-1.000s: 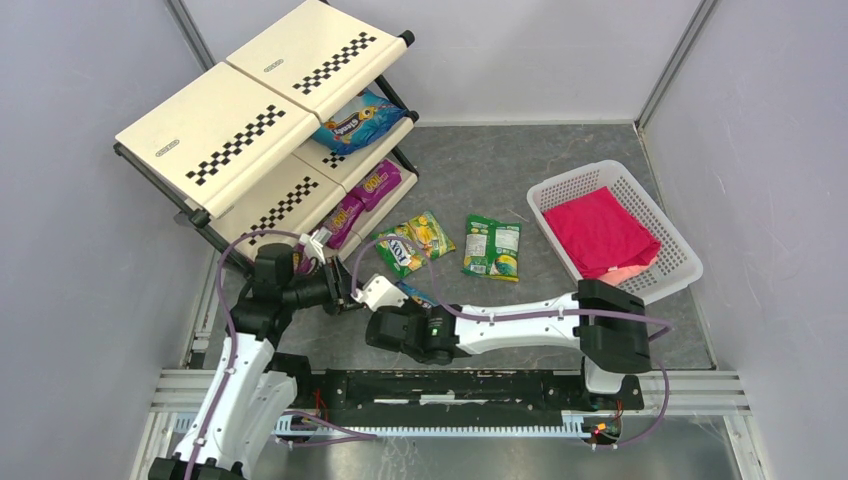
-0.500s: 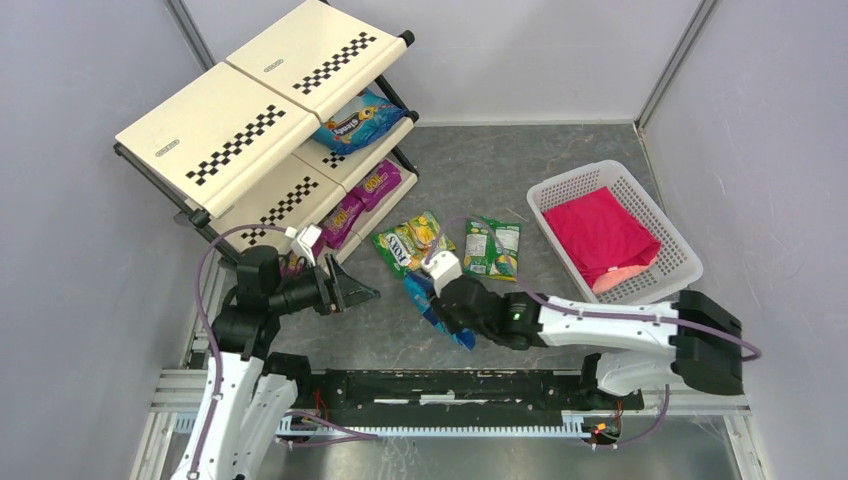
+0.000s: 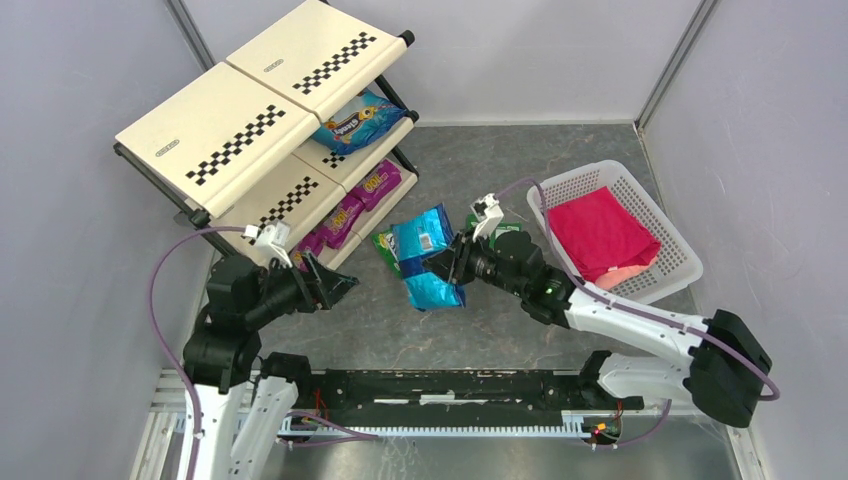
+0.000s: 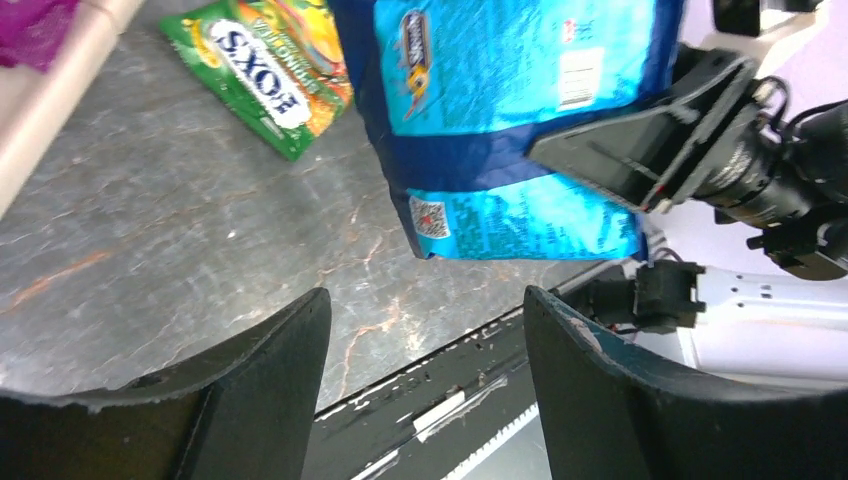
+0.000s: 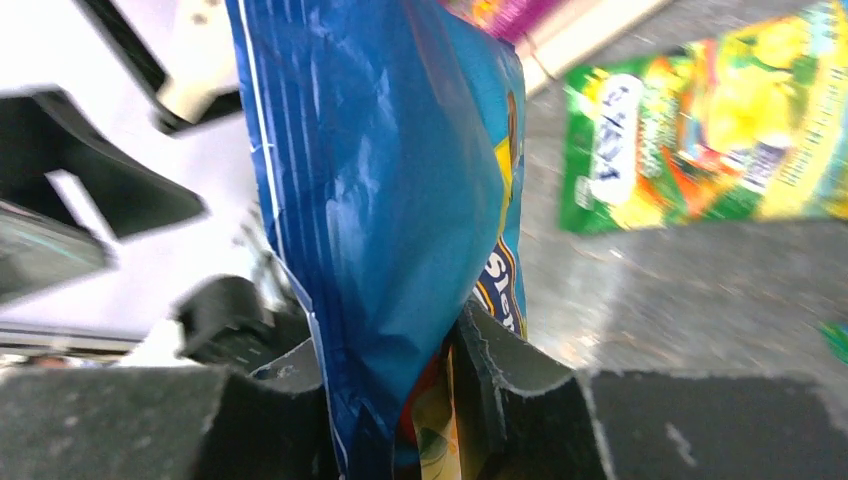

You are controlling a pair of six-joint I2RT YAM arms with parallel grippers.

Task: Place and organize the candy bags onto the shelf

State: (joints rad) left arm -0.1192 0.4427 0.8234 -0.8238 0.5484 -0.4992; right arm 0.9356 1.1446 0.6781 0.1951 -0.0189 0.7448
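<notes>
Left claw (image 3: 332, 283) spread wide, empty, high over bench (image 3: 520, 170) by shelf foot. Right claw (image 3: 447, 265) clenched on blue bag (image 3: 425, 245) by its edge, bag lifted clear of bench at centre, just ahead of left claw. Green bag (image 3: 384, 245) flat on bench, partly under it. Slanted shelf (image 3: 240, 130) far left: purple bags (image 3: 345, 215) on bottom tier, second blue bag (image 3: 352, 122) on middle tier. Basket (image 3: 655, 215) far right with red cloth (image 3: 600, 235) inside

A white plastic lattice basket (image 3: 668, 240) sits on the right side of the grey marbled bench (image 3: 480, 160); a pink-red folded cloth (image 3: 600, 232) lies inside it, covering most of its floor.
</notes>
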